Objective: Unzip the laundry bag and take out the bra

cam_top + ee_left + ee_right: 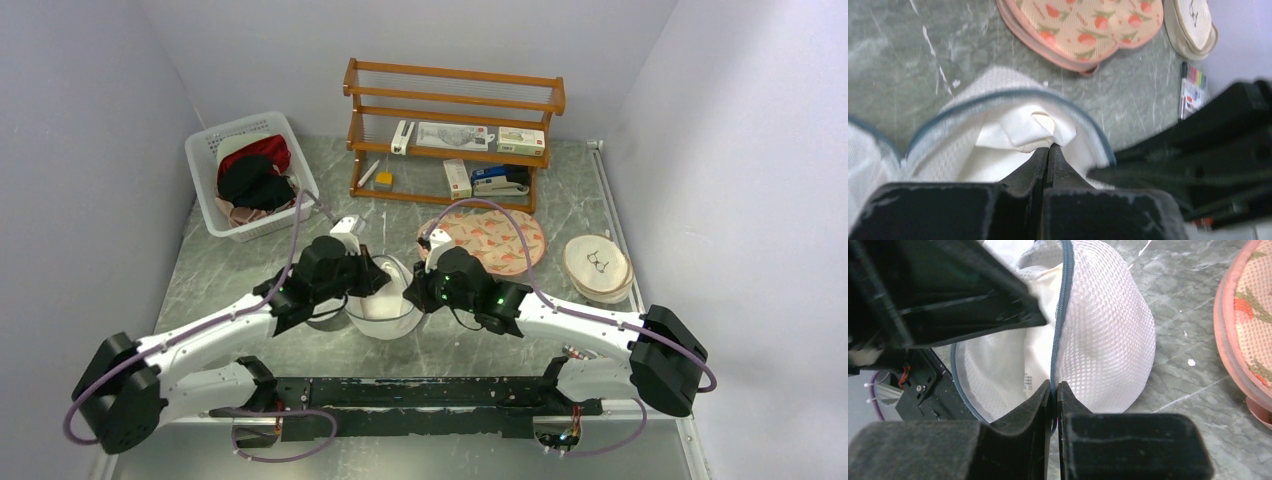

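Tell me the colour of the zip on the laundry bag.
The zip is dark blue-grey; the right wrist view shows it best.

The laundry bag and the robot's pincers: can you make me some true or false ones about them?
1. The laundry bag lies between the two arms. True.
2. The right pincer is shut on the bag's dark zip edge. True.
3. The left pincer is wide open. False: it is shut on white cloth in the bag's opening.
4. The white basket is empty. False: red and black clothes lie in it.
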